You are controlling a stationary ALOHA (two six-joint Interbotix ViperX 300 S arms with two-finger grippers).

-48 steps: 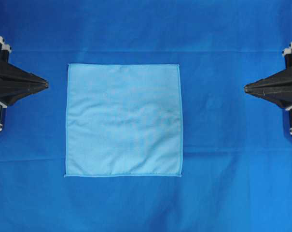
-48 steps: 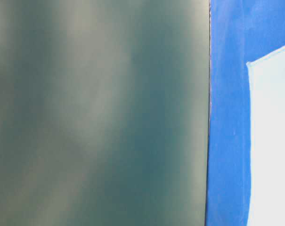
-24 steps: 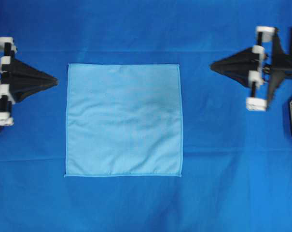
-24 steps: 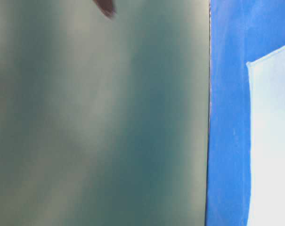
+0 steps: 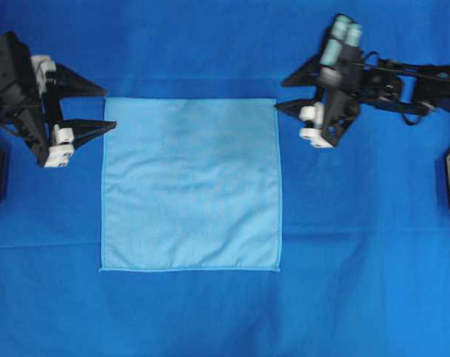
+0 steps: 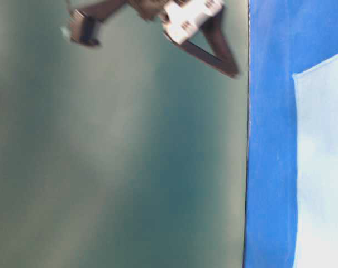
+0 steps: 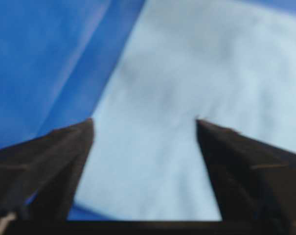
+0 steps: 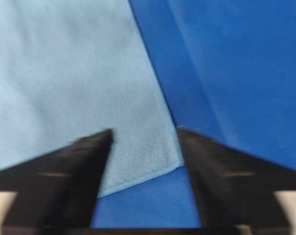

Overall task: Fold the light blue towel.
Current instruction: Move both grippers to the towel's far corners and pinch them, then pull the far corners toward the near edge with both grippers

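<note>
The light blue towel [image 5: 191,184] lies flat and square on the bench [image 5: 358,297], which is draped in a deeper blue cloth [image 5: 225,44]; no edge of the towel is lifted or turned over, so we judge the folding has not begun.

What has changed in the last second is the claws. Both stood at the far sides of the overhead view with their jaws pressed together; now each has swung in toward the towel's top edge and spread its jaws wide. We read this as the approach to a two-handed pick-up of the two top corners.

The left claw [image 5: 100,108] has one finger level with the top edge and the other just over the towel's left edge, a little below the corner. In its wrist view the towel [image 7: 187,98] fills the gap between the fingers and its left edge runs toward the left finger.

The right claw [image 5: 288,91] sits just off the top right corner, jaws spread and empty. Its wrist view shows that corner of the towel [image 8: 64,73] lying right between the two fingers, hem visible, with bare cloth beyond.

Neither claw holds anything yet; whether either touches the fabric we cannot tell.
</note>
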